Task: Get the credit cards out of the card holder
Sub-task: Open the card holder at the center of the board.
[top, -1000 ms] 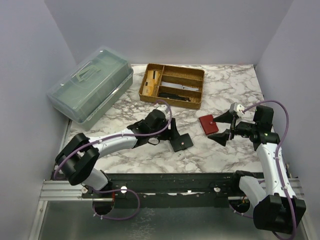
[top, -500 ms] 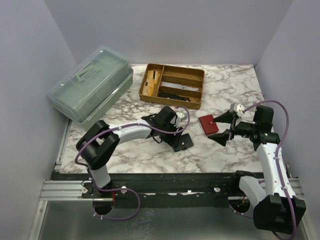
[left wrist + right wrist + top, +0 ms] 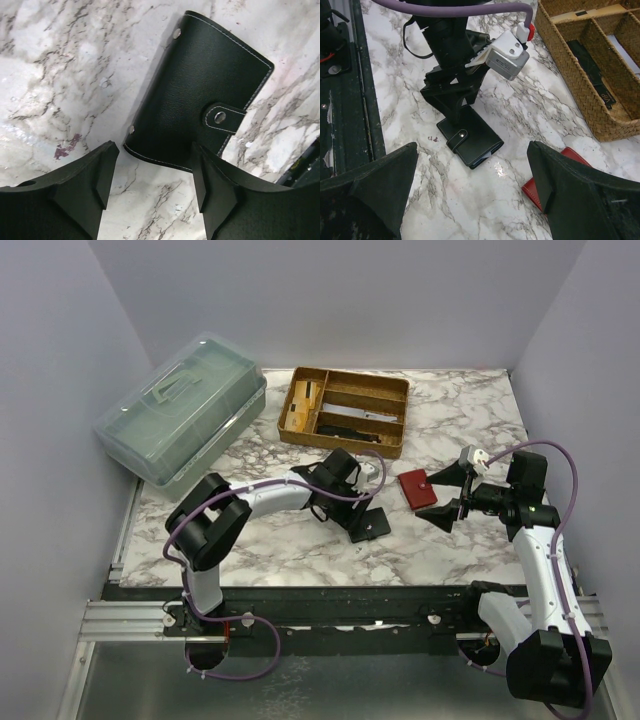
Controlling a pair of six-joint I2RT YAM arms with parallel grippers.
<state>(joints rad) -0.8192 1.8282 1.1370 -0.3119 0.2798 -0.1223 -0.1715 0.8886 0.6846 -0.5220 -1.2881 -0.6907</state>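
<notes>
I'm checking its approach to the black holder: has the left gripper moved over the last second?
Yes. In the top view the left gripper has swung right, toward the red wallet, which stays put.

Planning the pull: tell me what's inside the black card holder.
The black card holder is snapped shut; a pale card edge peeks from one end. The rest is hidden.

Card holder [image 3: 371,525] L of wallet [image 3: 416,489]; basket [image 3: 335,438] behind; box [image 3: 185,415] far L.
</notes>
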